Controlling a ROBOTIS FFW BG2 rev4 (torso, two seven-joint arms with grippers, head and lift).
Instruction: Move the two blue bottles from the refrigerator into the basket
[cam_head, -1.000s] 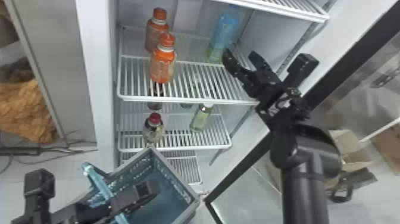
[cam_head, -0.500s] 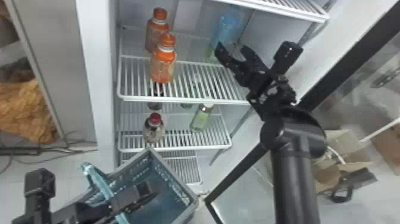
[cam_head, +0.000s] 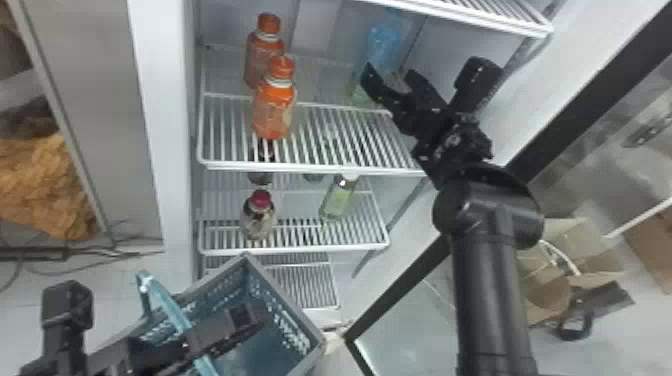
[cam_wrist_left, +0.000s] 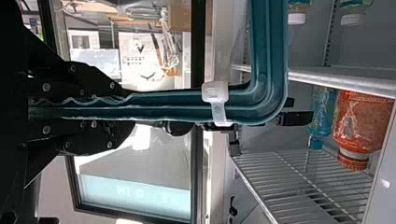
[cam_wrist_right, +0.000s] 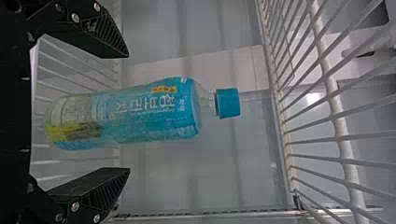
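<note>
On the refrigerator's upper shelf, at its right back, a blue bottle (cam_head: 384, 50) stands upright. My right gripper (cam_head: 391, 77) is open just in front of it. In the right wrist view the blue bottle (cam_wrist_right: 140, 114) has its lower part between the spread fingers of my right gripper (cam_wrist_right: 126, 113), with gaps on both sides. My left gripper (cam_head: 192, 340) is at the basket (cam_head: 309, 327), low in front of the refrigerator. The left wrist view has my left gripper (cam_wrist_left: 126, 106) shut on the basket's teal handle (cam_wrist_left: 271, 60).
Two orange bottles (cam_head: 274, 112) stand on the left of the same shelf (cam_head: 320, 167). On the shelf below are a dark bottle with a red cap (cam_head: 259, 220) and a greenish bottle (cam_head: 338, 197). The open door (cam_head: 400, 295) and a cardboard box (cam_head: 545, 285) are at the right.
Deeper into the refrigerator and leftward, my right gripper has come closer to the blue bottle, fingers still apart. The left gripper stays by the basket, with barely any shift.
</note>
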